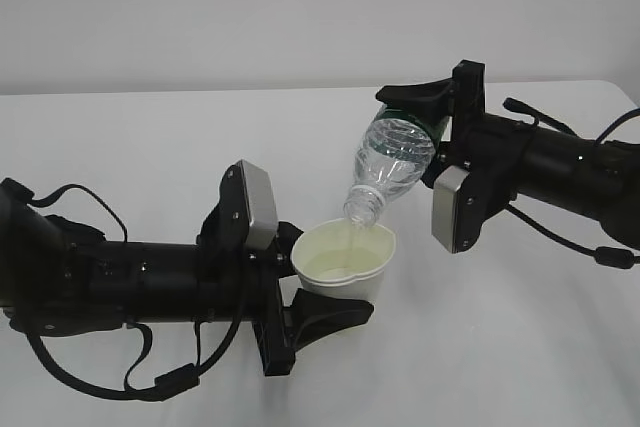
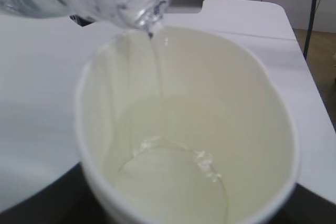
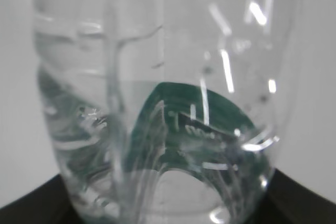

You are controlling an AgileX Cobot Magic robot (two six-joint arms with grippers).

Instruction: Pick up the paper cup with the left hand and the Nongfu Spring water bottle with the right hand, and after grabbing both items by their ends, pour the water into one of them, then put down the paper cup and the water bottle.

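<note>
My left gripper [image 1: 322, 277] is shut on the white paper cup [image 1: 350, 285] and holds it upright just above the table. The right gripper [image 1: 432, 135] is shut on the base end of the Nongfu Spring water bottle [image 1: 395, 157]. That bottle is tilted, with its open mouth [image 1: 362, 209] down over the cup's rim. A thin stream of water [image 2: 156, 61] runs from the bottle's mouth [image 2: 142, 17] into the cup [image 2: 252, 129], where a shallow pool of water [image 2: 173, 182] lies. In the right wrist view the clear ribbed bottle [image 3: 157, 77] and its dark green label [image 3: 184, 119] fill the frame.
The white table [image 1: 150, 147] spreads under both arms, with a plain pale wall behind it. In the left wrist view the table's far edge [image 2: 294, 32] shows, and past it a strip of floor [image 2: 321, 51]. Black cables [image 1: 560, 237] hang off the right arm.
</note>
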